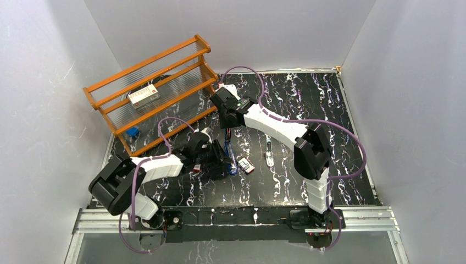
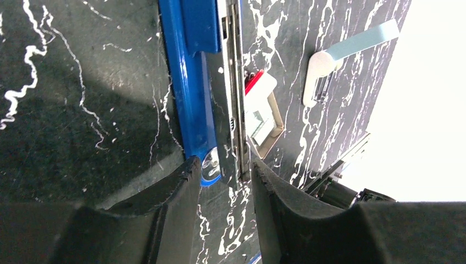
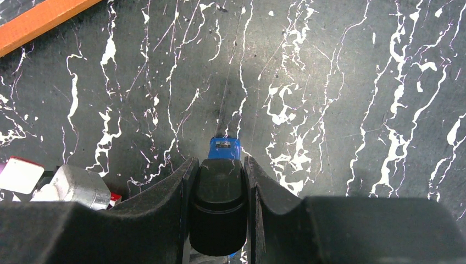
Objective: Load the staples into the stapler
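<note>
The blue stapler [image 1: 233,165] lies open on the dark marbled table, its blue cover [image 2: 187,82] beside the silvery channel [image 2: 233,82]. My left gripper [image 2: 222,168] has its fingertips part open around the stapler's near end, one by the blue tip and one by the channel. My right gripper [image 3: 218,165] is shut on the stapler's black far end, with a blue piece [image 3: 223,148] poking out beyond it. The small red-and-white staples box [image 2: 262,107], with its pale tray slid out, lies just right of the stapler [image 1: 245,164]. No loose staple strip shows.
A white and pale blue tool [image 2: 340,58] lies right of the box [image 1: 269,153]. An orange rack [image 1: 159,93] stands at the back left, holding a larger red-and-white box [image 1: 144,96] and a small blue item [image 1: 132,131]. White walls enclose the table.
</note>
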